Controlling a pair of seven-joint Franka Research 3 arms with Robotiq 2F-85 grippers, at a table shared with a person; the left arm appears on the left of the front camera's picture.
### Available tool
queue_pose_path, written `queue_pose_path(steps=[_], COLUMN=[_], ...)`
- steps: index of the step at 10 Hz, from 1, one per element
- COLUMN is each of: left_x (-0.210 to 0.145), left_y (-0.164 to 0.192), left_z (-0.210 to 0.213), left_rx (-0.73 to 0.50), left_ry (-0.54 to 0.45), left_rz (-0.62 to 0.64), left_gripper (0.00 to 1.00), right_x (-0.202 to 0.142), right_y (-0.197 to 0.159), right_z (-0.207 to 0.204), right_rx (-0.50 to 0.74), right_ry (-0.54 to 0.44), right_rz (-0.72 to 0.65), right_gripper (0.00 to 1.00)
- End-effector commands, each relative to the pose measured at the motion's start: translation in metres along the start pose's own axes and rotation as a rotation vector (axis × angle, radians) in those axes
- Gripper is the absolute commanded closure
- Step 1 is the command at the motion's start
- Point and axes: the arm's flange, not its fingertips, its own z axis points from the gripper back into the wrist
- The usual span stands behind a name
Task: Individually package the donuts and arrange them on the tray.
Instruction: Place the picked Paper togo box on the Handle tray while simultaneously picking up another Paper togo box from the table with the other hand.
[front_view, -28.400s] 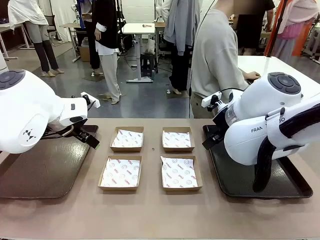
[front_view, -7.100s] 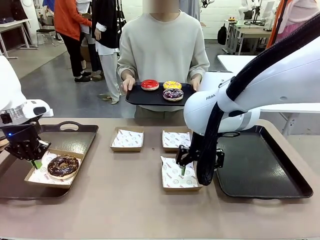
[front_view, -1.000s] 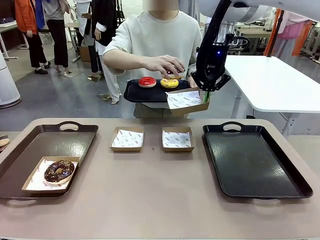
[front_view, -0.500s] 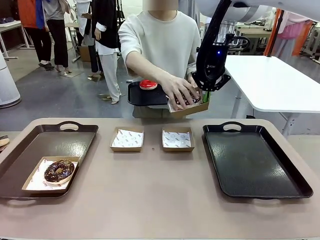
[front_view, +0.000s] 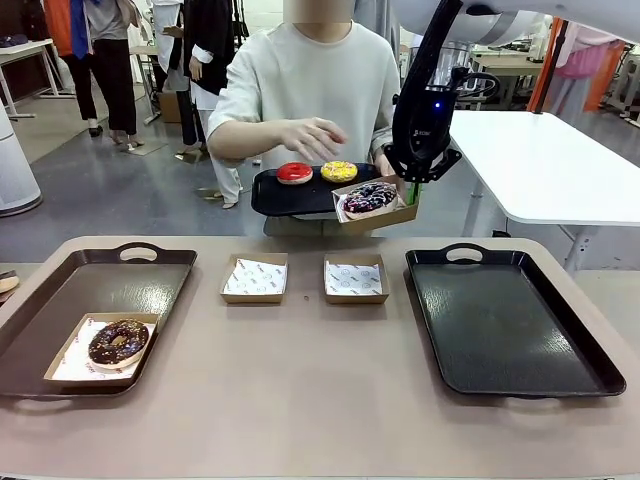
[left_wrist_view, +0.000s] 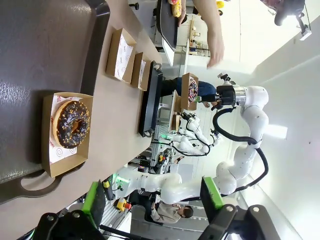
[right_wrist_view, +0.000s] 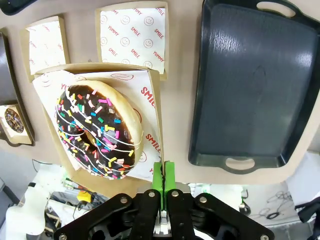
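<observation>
Currently held: R claw (front_view: 412, 190) clenched on one rim of a card box (front_view: 385, 215), lifted off the table (front_view: 300, 420) at the far side, just beside the person's tray (front_view: 275, 195).
Wrist check: green pads pinched tight together on box edge + paper liner; R claw (right_wrist_view: 162, 175), card box (right_wrist_view: 158, 100).
Purple donut: in that box (front_view: 368, 197), sprinkles up; fills most of it (right_wrist_view: 97, 132).
L claw: released, pads wide apart, nothing between (left_wrist_view: 152, 197); held up off to the side of L tray (front_view: 150, 275).
Choc donut: boxed, on L tray near corner (front_view: 117, 342), also (left_wrist_view: 72, 123).
Red donut (front_view: 294, 172) + yellow donut (front_view: 339, 171): unboxed, on person's tray.
Empty boxes: two, mid-table (front_view: 254, 278), (front_view: 354, 278).
R tray: bare (front_view: 520, 330); prob. the drop spot.
Risk 1: one-edge grip, donut weight hangs out past the pads; box looks tilted, so it could sag or pivot and the donut slide out.
Risk 2: pads catch liner too; liner may slip or tear, and the grip goes w/ it.
Risk 3: quick swing down to R tray could fling the donut over the low wall.
Risk 4: person's hand (front_view: 315, 135) and tray are close; a bump on pull-back is poss.
Risk 5: uneven set-down, far edge first, could tip the box.
Writing: liners printed in red "YUMMY" and "SMILE" w/ smiley faces, clear on an empty box (right_wrist_view: 132, 30); held liner shows part of "SMILE". No other legible brand.
</observation>
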Motion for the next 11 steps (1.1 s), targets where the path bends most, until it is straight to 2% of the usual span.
queue_pose_path(steps=[1, 5, 8, 11], left_x=[-0.001, 0.0, 0.03, 0.068], left_y=[0.0, 0.0, -0.061, -0.122], left_z=[0.001, 0.0, -0.043, -0.11], left_rx=[-0.006, 0.0, 0.221, 0.43], left_ry=[-0.003, 0.0, 0.055, 0.104], left_rz=[0.002, 0.0, -0.033, -0.047], left_gripper=[0.0, 0.0, 0.0, 0.0], right_x=[-0.004, 0.0, -0.041, -0.076], right_y=[-0.002, 0.0, -0.06, -0.133], right_z=[0.0, 0.0, 0.01, -0.011], right_rx=[-0.003, 0.0, 0.035, 0.068], right_ry=[0.001, 0.0, -0.094, -0.182], right_rz=[0.002, 0.0, 0.009, 0.039], right_gripper=[1.0, 0.99, 0.99, 0.99])
